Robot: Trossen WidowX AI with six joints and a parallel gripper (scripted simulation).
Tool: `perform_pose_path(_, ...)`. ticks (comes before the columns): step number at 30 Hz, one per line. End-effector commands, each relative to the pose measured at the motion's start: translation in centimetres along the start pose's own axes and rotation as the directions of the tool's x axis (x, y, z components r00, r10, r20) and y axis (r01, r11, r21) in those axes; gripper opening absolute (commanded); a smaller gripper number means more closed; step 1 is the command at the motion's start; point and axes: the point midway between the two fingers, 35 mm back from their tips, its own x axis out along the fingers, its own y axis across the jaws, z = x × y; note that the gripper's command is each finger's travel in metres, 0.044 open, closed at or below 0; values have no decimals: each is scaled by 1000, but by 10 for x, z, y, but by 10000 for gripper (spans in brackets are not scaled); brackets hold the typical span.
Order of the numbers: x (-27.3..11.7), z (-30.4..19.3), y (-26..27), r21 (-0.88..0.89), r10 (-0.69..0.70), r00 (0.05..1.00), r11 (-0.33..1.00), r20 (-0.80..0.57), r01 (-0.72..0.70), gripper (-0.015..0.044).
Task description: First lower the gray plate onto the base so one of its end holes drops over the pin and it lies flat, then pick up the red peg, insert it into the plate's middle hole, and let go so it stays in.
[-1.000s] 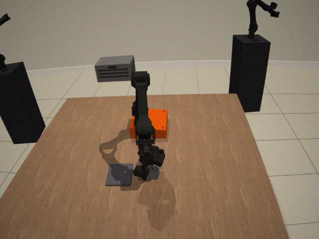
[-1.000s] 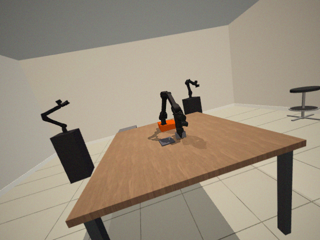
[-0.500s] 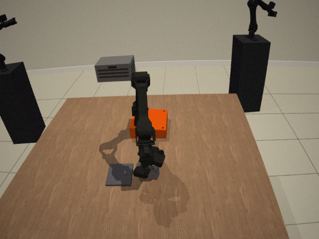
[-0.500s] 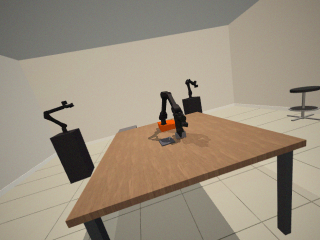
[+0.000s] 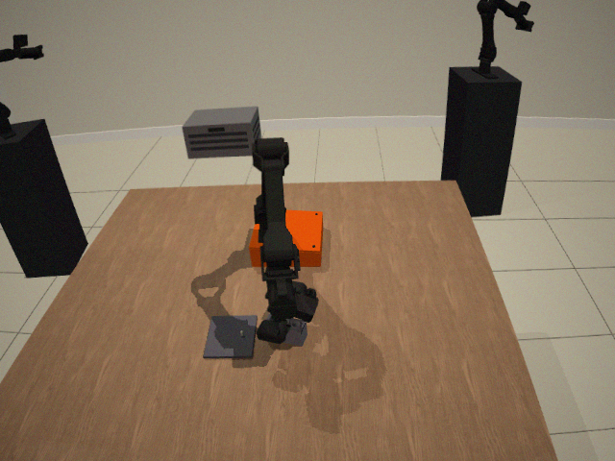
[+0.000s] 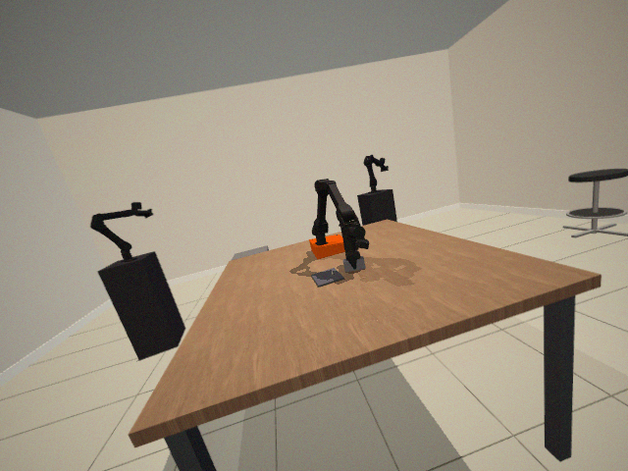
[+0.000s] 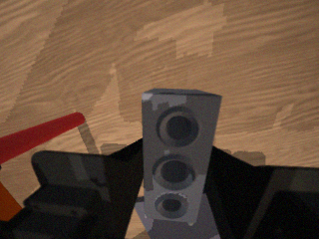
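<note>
The gray plate (image 5: 299, 335) (image 6: 360, 264) (image 7: 200, 149) has three round holes showing in a row in the wrist view. My gripper (image 7: 171, 140) is shut on it, one finger against each long side. The plate looks tilted in the wrist view, its far end nearer the camera. The dark gray square base (image 5: 223, 349) (image 6: 321, 282) (image 7: 181, 230) lies left of the gripper in the top view, with its small pin (image 5: 241, 333) standing up. The pin is hidden in the wrist view. The red peg (image 7: 40, 132) reaches in from the left of the wrist view; the top and exterior views do not show it.
An orange box (image 5: 307, 229) (image 6: 324, 247) (image 7: 7, 203) sits behind the gripper, at the arm's foot. Two more arms stand on black pedestals (image 5: 481, 143) (image 6: 141, 309) beyond the table. A gray slotted box (image 5: 221, 136) is behind the table, and a stool (image 6: 596, 194) stands far right.
</note>
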Motion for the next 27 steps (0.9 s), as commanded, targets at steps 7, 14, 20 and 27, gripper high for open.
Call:
perform_pose_path(7, -29, 1, -5, 5, -4, 1000, 1000, 5, 4, 0)
perform_pose_path(14, -50, -1, -7, 12, -6, 1000, 1000, 5, 6, 0)
perform_pose_path(20, -69, -2, -7, 11, -6, 1000, 1000, 5, 6, 0)
perform_pose_path(27, -90, -4, -6, 8, -5, 1000, 1000, 4, 5, 0)
